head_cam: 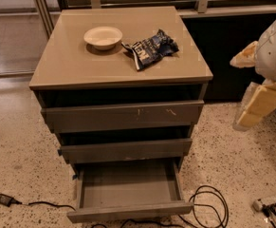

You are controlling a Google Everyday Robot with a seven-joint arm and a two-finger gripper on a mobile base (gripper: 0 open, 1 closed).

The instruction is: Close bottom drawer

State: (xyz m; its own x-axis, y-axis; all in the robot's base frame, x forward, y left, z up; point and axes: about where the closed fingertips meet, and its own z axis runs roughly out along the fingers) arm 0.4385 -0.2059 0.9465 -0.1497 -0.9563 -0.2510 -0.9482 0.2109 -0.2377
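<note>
We see soft light from above leaving a pale shine on the flat grey-brown cabinet top (80, 65). Dark shadows fill the gaps under it. The pale yellow gripper (251, 101), right of it, looks bright.

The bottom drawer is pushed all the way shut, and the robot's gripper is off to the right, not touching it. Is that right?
Not quite. The bottom drawer is not shut: it is pulled out, and the camera view looks right down into its box. The rest holds: the gripper is off to the right of the cabinet, not touching the drawer.
</note>
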